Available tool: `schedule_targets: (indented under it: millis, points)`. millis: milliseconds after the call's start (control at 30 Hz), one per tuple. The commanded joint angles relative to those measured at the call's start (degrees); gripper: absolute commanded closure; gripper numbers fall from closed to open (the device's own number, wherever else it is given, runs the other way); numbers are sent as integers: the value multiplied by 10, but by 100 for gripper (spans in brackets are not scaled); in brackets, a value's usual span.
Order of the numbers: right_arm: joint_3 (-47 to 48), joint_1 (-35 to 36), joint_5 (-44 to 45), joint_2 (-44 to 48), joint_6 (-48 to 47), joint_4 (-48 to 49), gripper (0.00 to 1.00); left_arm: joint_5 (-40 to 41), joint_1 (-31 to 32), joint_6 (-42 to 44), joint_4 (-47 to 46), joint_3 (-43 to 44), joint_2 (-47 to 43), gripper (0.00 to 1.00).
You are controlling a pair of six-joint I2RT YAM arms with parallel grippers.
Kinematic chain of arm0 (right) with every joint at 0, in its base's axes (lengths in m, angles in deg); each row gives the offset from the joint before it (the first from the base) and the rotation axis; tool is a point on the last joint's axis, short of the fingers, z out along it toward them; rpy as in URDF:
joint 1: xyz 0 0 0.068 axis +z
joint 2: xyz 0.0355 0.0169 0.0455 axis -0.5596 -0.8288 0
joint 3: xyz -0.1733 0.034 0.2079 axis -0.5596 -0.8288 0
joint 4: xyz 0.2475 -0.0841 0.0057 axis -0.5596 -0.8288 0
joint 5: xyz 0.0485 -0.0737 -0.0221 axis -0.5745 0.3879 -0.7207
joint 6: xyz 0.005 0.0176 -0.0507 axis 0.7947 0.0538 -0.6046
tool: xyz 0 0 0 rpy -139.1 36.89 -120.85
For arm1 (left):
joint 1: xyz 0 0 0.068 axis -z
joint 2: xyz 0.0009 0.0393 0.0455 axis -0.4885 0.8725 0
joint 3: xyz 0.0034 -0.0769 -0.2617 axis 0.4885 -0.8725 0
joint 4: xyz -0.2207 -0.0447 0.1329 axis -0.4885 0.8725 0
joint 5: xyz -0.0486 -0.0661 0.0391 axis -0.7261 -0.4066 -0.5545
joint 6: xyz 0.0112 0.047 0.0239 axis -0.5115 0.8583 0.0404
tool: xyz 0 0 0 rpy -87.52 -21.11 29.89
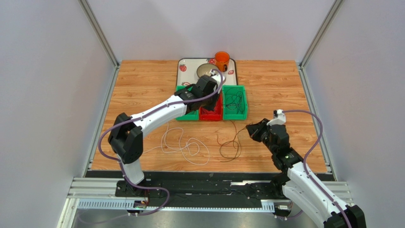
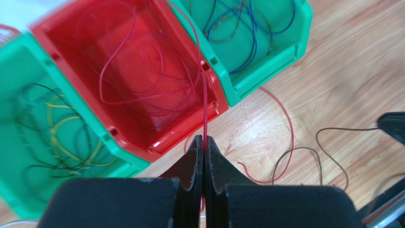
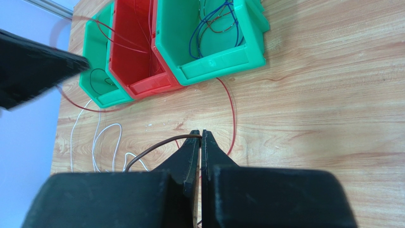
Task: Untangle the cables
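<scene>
My left gripper (image 2: 204, 141) is shut on a red cable (image 2: 205, 104) above the red bin (image 2: 190, 121). That cable loops inside the bin and also trails over the wood (image 2: 286, 124). From above, the left gripper (image 1: 212, 93) hangs over the bins. My right gripper (image 3: 200, 134) is shut on a brown cable (image 3: 157, 145) that arcs off to the left; its loops lie on the table (image 1: 231, 144). A white cable (image 1: 186, 145) lies loose in front of the left arm.
A green bin (image 2: 266, 66) holds blue and dark wires; another green bin (image 2: 19, 71) holds yellow and dark wires. Behind the bins is a tray (image 1: 183, 62) with a bowl (image 1: 204, 70) and an orange cup (image 1: 221, 60).
</scene>
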Motion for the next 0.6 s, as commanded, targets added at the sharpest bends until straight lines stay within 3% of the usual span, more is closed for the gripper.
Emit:
schedule_targets:
  millis: [0, 267, 467, 567]
  points:
    - [2, 2, 0, 4, -5, 28, 100, 20, -8, 53, 87, 127, -8, 100]
    - [14, 2, -5, 3, -5, 4, 100, -7, -64, 72, 154, 292, 30, 100]
    - [33, 3, -43, 73, 41, -229, 100, -47, -95, 70, 201, 456, 120, 100]
    - [25, 4, -47, 205, 78, -375, 100, -59, -105, 68, 209, 504, 151, 100]
